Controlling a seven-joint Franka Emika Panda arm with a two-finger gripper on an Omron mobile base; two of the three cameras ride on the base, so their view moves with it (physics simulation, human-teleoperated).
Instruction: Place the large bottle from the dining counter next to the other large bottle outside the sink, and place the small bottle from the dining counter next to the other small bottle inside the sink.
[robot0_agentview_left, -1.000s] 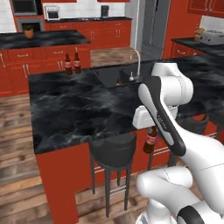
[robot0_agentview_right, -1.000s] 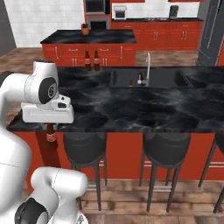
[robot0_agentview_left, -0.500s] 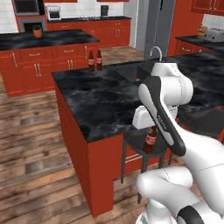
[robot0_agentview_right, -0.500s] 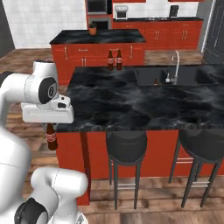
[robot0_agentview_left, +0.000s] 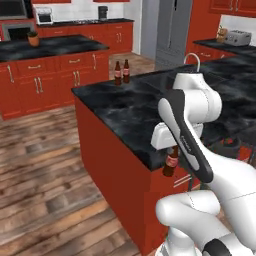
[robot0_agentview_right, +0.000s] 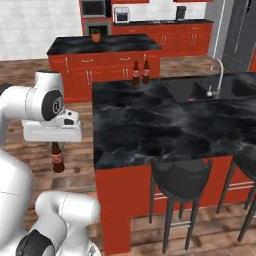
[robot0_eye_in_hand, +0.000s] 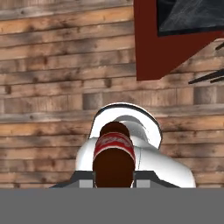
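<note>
Right base view: arm folded, hand pointing down beside the dining counter. Gripper clamped narrow on a small brown bottle hanging upright below it, over wood floor.

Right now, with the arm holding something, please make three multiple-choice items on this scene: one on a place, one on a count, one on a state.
1. Where is the held bottle?
A. Hanging over the wooden floor, beside the dining counter
B. Standing in the sink
C. Lying on a stool

2. How many bottles stand together at the counter's far corner?
A. One
B. Two
C. Four

3. How are the jaws of the gripper?
A. Wide open, nothing held
B. Shut on the bottle
C. Pressed on the tap

Answers:
1 A: the right base view shows it hanging under the hand, off the counter's edge, floor planks below.
2 B: both base views show a pair side by side.
3 B: the hand view shows the bottle between the finger tips.
</note>
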